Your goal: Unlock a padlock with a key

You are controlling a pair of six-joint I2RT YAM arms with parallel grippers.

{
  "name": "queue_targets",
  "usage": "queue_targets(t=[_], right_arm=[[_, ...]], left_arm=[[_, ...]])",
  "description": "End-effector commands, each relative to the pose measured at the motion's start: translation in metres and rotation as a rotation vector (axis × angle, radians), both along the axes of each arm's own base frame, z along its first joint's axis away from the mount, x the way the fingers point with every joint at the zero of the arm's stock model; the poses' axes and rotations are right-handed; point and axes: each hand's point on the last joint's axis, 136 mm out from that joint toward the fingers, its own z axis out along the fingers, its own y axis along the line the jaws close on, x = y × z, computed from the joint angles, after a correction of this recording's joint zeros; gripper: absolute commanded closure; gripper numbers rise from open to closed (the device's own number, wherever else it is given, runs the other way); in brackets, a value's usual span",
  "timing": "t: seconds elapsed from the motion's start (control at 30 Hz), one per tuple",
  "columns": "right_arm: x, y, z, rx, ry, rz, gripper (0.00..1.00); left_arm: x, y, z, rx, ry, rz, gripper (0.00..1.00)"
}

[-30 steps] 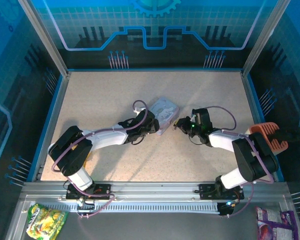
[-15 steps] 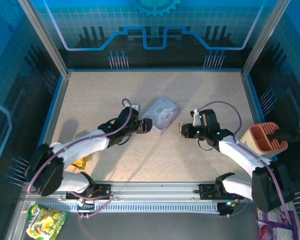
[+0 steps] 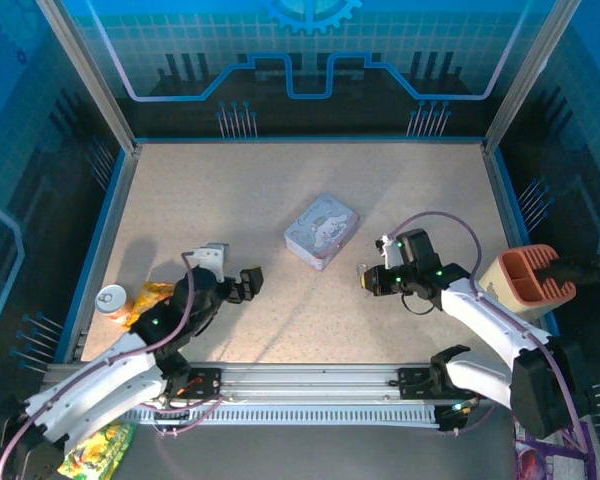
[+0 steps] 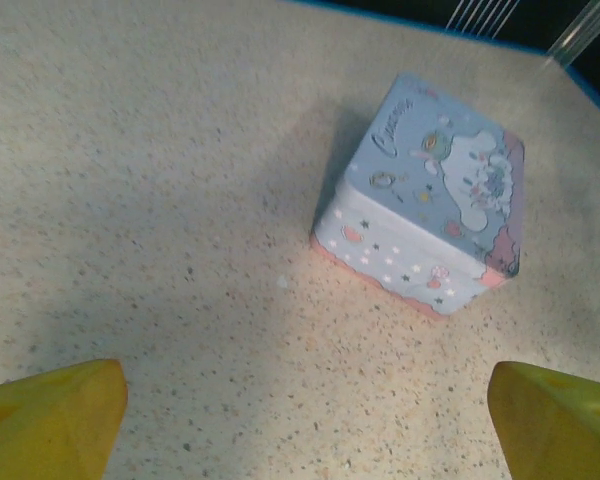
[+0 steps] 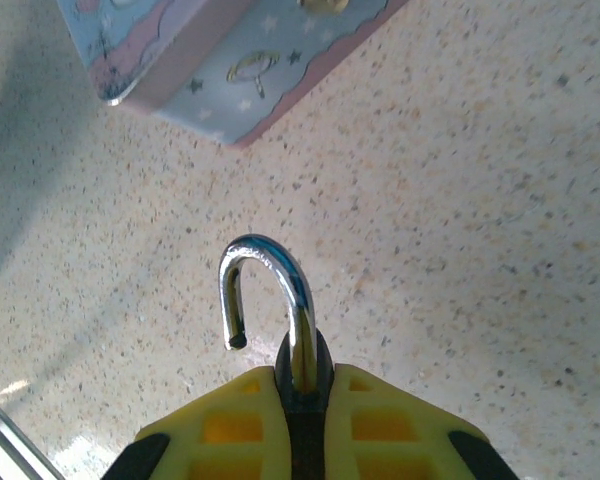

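Between the closed fingers of your right gripper (image 5: 302,395) you are pinching the padlock (image 5: 302,362), its shackle (image 5: 266,256) sprung free; be holding it steady while your left gripper (image 4: 302,415) is hanging wide, empty.

A speckled beige tabletop (image 3: 280,180) is seen from above. A pale blue cartoon tin (image 3: 322,229) is laid near its middle; a small can (image 3: 110,298) and a yellow packet (image 3: 156,294) are set at its left edge.
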Motion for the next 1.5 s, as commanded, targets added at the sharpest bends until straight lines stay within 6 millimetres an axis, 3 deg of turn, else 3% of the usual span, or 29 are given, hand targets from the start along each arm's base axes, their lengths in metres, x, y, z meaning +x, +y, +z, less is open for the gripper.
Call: queue_targets(t=[0.0,0.13,0.53,0.93,1.23,1.33,1.47], right_arm=[[-0.016,0.007,-0.012,0.009,0.060,0.044,0.91],[-0.021,0.007,-0.021,-0.003,0.093,0.042,0.90],[-0.022,-0.006,-0.042,-0.101,0.140,-0.013,0.86],[-0.018,-0.015,-0.040,-0.150,0.127,-0.052,0.60],[-0.014,-0.020,-0.017,-0.162,0.051,-0.054,0.53],[-0.010,-0.020,0.004,-0.148,-0.021,-0.049,0.53],[0.000,-0.029,0.041,-0.164,-0.158,-0.076,0.53]], left_arm=[[-0.005,0.025,-0.011,0.042,-0.004,0.092,0.04],[-0.009,0.034,-0.019,0.024,-0.005,0.132,0.01],[-0.009,0.033,-0.022,0.026,-0.008,0.129,0.01],[-0.009,0.031,-0.024,0.028,-0.006,0.114,0.01],[-0.009,0.032,-0.025,0.034,-0.009,0.117,0.01],[-0.006,0.035,-0.022,0.041,-0.023,0.136,0.01],[0.002,0.055,-0.012,0.098,-0.034,0.266,0.01]])
